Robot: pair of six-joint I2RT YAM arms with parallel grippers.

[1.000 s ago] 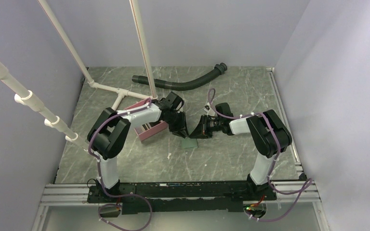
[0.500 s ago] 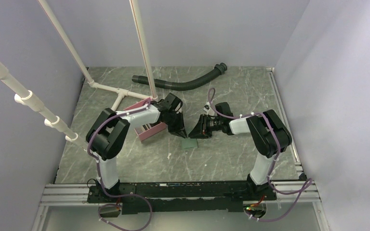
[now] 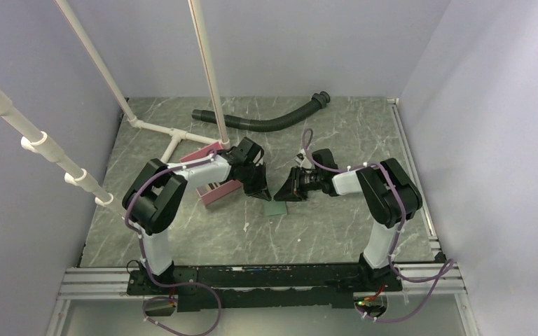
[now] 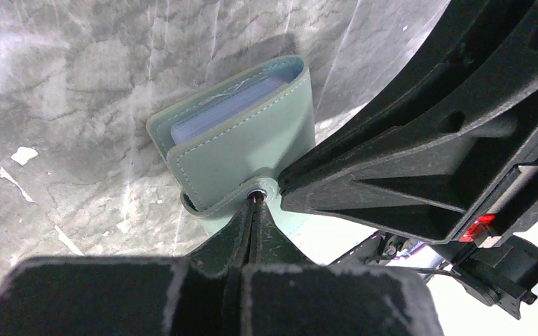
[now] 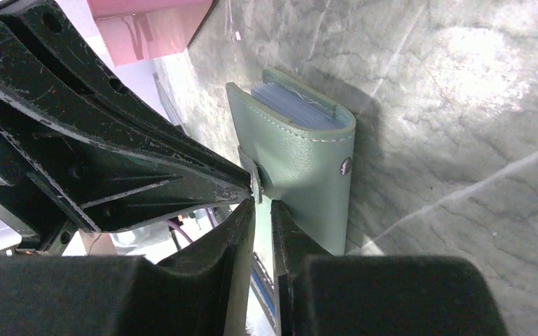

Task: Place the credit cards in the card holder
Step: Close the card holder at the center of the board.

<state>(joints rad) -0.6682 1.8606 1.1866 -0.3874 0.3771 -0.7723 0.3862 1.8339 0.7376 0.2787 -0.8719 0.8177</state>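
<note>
On table [image 3: 322, 224] | card holder [image 4: 245, 150] | left pincer [image 4: 252, 201], right pincer [image 5: 259, 204] each pinching it

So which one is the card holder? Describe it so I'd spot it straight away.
On the grey marbled table, find the pink box left of centre. Just right of it, where the left gripper and right gripper meet, lies the holder: flat, pale green and stitched, unlike the taller open-topped box.

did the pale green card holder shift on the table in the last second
No: the pale green flat card holder sits at the same spot, just as far right of the pink box as before.
</note>
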